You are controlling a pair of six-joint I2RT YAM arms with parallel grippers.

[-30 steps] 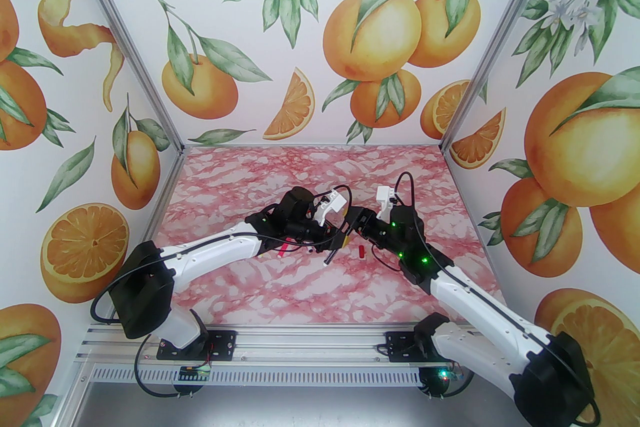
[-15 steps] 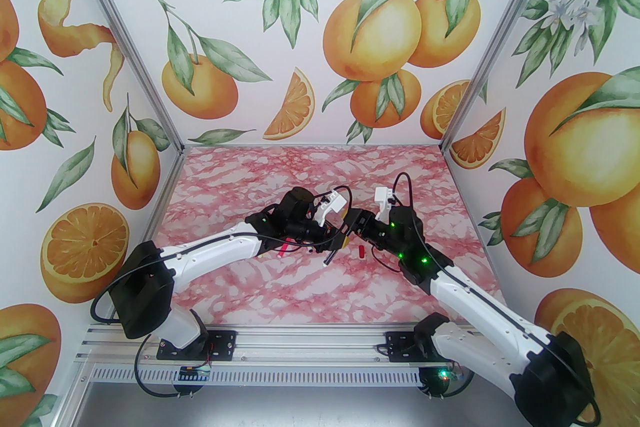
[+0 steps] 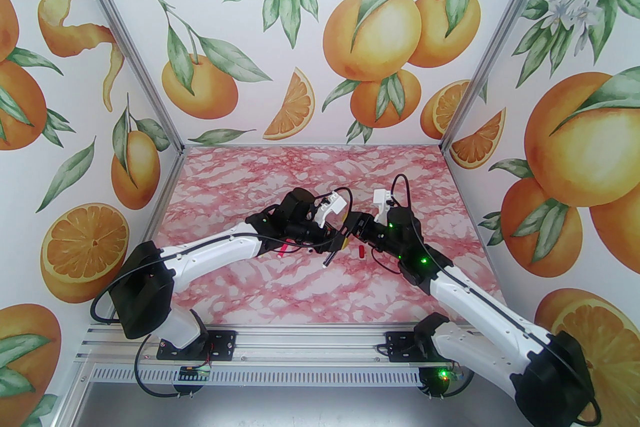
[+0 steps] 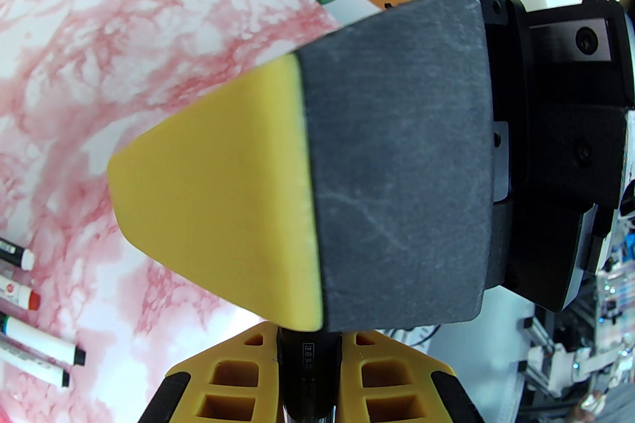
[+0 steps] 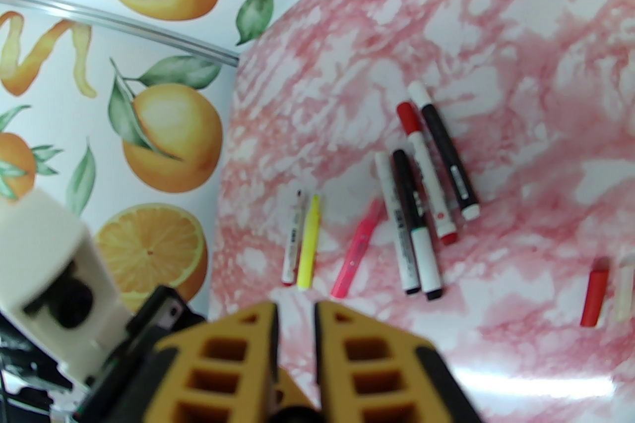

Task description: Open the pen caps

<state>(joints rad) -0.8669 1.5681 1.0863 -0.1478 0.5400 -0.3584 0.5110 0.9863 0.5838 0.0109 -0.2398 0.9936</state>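
Gripping: my left claw is clamped shut on a black pen, the barrel standing between its 2 yellow fingers.
Right claw: my right claw is closed to a narrow slit. I cannot see what sits inside it, so I only judge that it pinches the black pen's far end.
Black pen's cap: hidden behind the right claw's broad finger, above the middle of the counter, where the 2 claws meet tip to tip.
Key relation: the black pen's long axis runs from the left claw straight into the right claw. I judge the pull has to follow that axis, claws drawing apart, with the right arm nearer the cap end.
Loose caps: a red cap and a pale cap lie side by side on the counter, well apart from the other pens.
Other pens: a loose row of markers lies ahead of the right claw, roughly parallel, with a yellow highlighter and a pink highlighter beside it.
Materials: the claw fingers are yellow plastic with rectangular cut-outs, and the right finger's outer face is matt dark and scuffed. The caps are smooth stubby cylinders, and the counter is glossy pink marble print.
Risk: a smooth barrel could slip through the left claw if the pull goes off-axis.
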